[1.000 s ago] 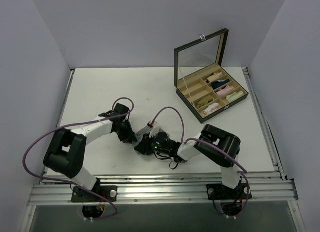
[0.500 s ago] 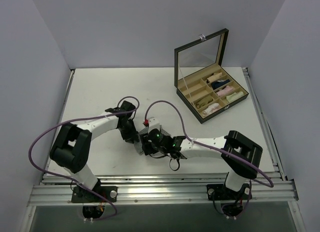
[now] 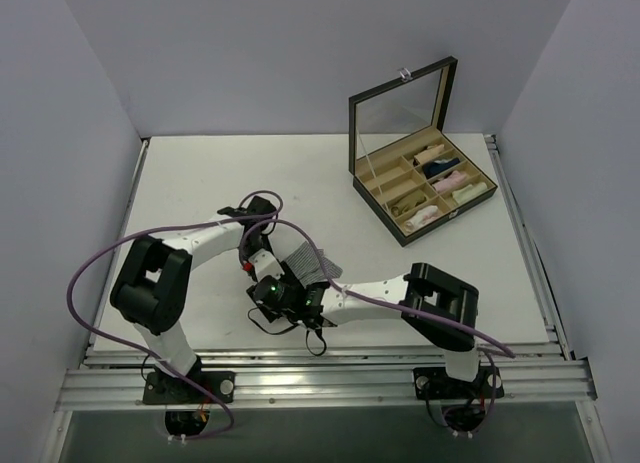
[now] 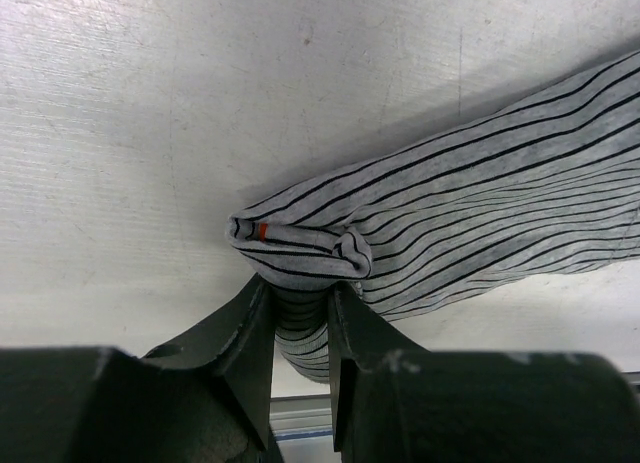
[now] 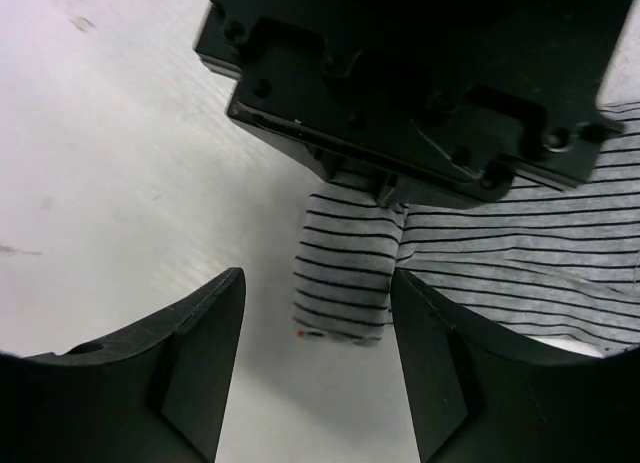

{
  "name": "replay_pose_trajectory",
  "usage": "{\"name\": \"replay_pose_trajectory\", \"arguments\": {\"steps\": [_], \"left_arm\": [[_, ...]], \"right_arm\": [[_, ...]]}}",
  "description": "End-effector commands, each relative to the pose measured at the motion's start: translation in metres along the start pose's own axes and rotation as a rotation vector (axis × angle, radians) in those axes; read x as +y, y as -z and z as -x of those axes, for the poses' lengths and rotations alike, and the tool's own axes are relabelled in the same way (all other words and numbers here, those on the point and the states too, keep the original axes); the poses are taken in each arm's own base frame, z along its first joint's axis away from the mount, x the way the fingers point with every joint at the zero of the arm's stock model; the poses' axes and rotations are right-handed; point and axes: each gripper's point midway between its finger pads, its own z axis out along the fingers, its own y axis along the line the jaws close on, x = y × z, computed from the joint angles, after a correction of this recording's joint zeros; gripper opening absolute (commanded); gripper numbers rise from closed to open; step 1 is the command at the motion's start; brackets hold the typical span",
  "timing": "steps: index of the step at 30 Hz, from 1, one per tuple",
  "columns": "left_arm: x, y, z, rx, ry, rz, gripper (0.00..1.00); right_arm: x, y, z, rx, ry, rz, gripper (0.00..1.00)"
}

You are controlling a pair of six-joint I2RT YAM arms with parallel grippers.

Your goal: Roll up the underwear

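The left gripper [image 4: 298, 301] is closed on the rolled end of the underwear [image 4: 480, 198]. Its two fingers squeeze the small tight tube of striped cloth from either side, and a spot of the reddish waistband shows at the tip of the roll.

From that pinch the unrolled remainder runs flat on the table [image 3: 200, 173], toward the far right corner. The garment's long axis therefore leads away from the left fingers, and the roll's own axis lies across it. The whole garment sits close to the near edge, left of the middle.

The right gripper [image 5: 318, 283] has its fingers spread wide and holds nothing. It straddles the same rolled end from the opposite side without touching the cloth, and the black body of the left gripper is directly in front of it. Both arms are at the roll. The left one has it, so I judge that further rolling means turning the tube along the flat part, toward the far right.

Little room is left between the two grippers, and the left gripper's body is the one obstruction. The open compartment box [image 3: 450, 218] holding small rolled garments [image 3: 425, 215] stands well apart, near the far right corner.
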Motion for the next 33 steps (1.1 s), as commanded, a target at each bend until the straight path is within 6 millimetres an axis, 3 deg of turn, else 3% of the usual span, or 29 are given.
{"name": "replay_pose_trajectory", "arguments": {"steps": [1, 8, 10, 11, 13, 14, 17, 18, 21, 22, 23, 28, 33], "left_arm": [[0.046, -0.02, -0.034, 0.12, -0.02, 0.218, 0.09], [0.046, -0.02, -0.037, 0.136, -0.02, 0.229, 0.09], [0.044, -0.019, -0.039, 0.146, -0.017, 0.222, 0.1], [0.044, -0.018, -0.04, 0.15, -0.01, 0.22, 0.11], [0.042, -0.013, -0.037, 0.146, 0.015, 0.198, 0.19], [0.041, -0.01, -0.035, 0.144, 0.028, 0.186, 0.22], [0.036, 0.006, -0.019, 0.113, 0.085, 0.113, 0.34], [0.035, 0.011, -0.014, 0.1, 0.098, 0.098, 0.38], [0.037, 0.03, 0.004, 0.034, 0.133, 0.043, 0.51], [0.037, 0.036, 0.008, 0.016, 0.137, 0.025, 0.52], [0.037, 0.038, 0.009, 0.01, 0.141, 0.016, 0.54], [0.029, 0.042, 0.012, -0.032, 0.132, -0.075, 0.58], [0.024, 0.038, 0.009, -0.045, 0.127, -0.124, 0.6]], "right_arm": [[-0.015, -0.005, 0.003, -0.002, 0.107, -0.112, 0.56], [-0.018, -0.02, -0.013, 0.026, 0.194, -0.156, 0.54], [-0.019, -0.021, -0.016, 0.029, 0.186, -0.164, 0.4], [-0.021, -0.022, -0.023, 0.039, 0.182, -0.168, 0.15], [-0.018, -0.021, -0.032, 0.051, 0.138, -0.135, 0.06], [-0.017, -0.022, -0.046, 0.07, 0.111, -0.094, 0.03], [-0.004, -0.02, -0.054, 0.078, -0.066, 0.079, 0.01], [-0.01, -0.016, -0.075, 0.116, -0.093, 0.097, 0.01], [-0.003, -0.011, -0.078, 0.105, -0.244, 0.206, 0.0], [-0.008, -0.008, -0.092, 0.128, -0.268, 0.211, 0.0], [-0.01, -0.01, -0.089, 0.108, -0.315, 0.22, 0.0], [-0.008, -0.011, -0.119, 0.202, -0.406, 0.324, 0.0], [-0.009, -0.015, -0.125, 0.228, -0.452, 0.362, 0.0]]}}
